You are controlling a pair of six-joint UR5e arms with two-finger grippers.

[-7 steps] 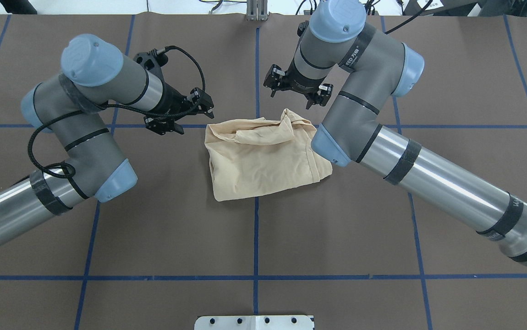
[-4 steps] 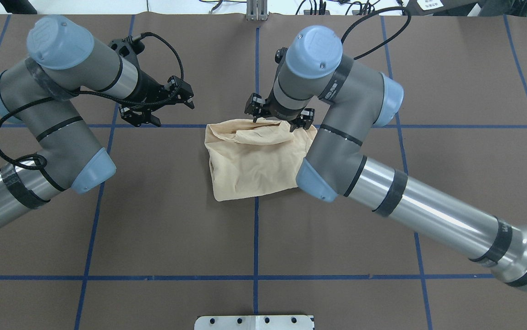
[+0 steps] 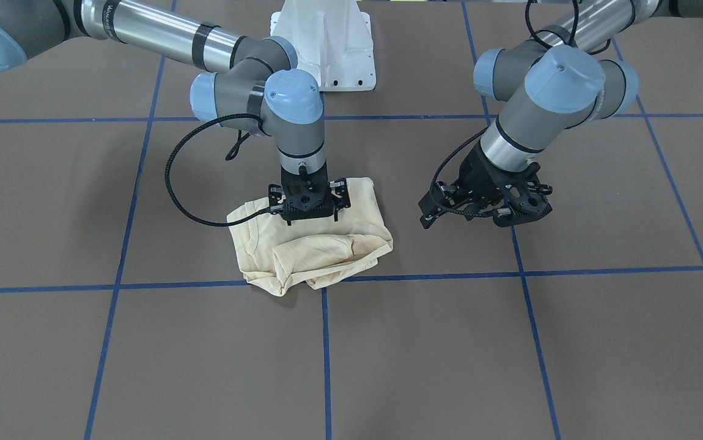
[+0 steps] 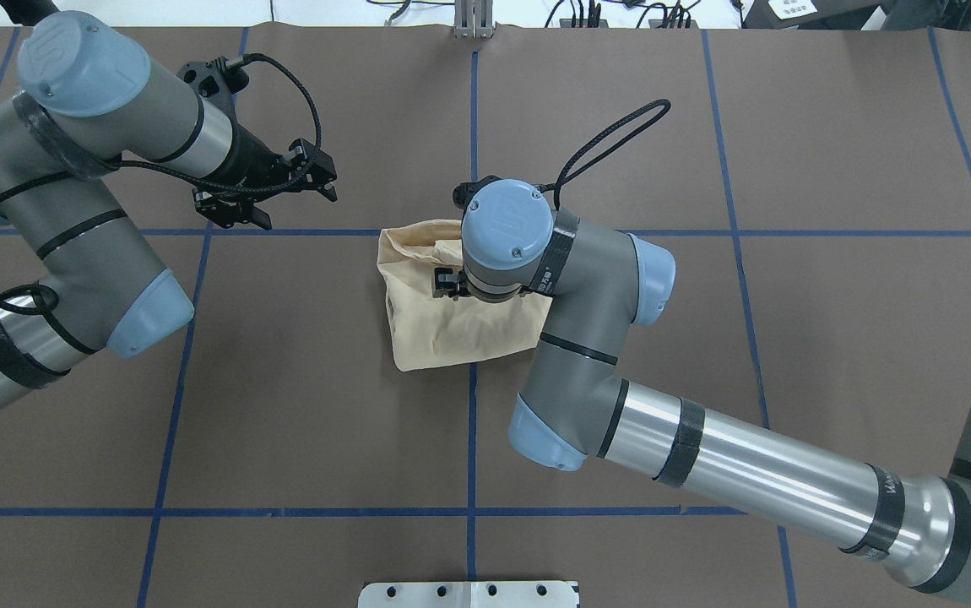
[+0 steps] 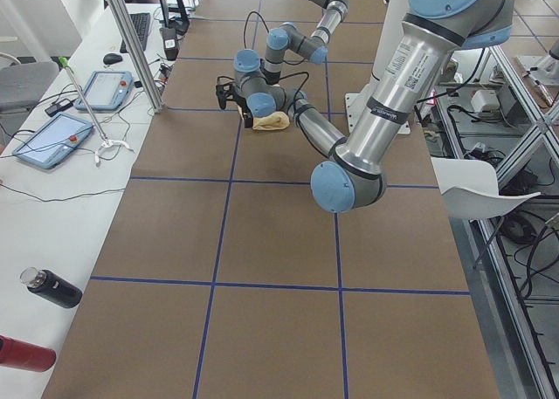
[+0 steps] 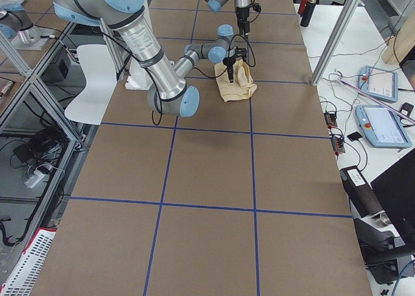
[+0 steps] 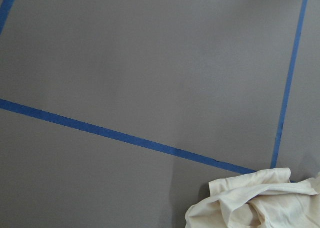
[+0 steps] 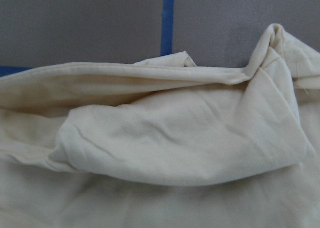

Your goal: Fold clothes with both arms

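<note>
On the brown bench (image 3: 449, 342), the right fingers (image 3: 338, 197) were spread wide, pointing straight down with their tips at the top of the folded cream shirt (image 3: 321, 250), gripping nothing that showed. The left fingers (image 4: 317, 173) were also wide apart and empty, above the bench and well apart from the shirt, which lay over a crossing of blue tape lines (image 3: 449, 271).
</note>
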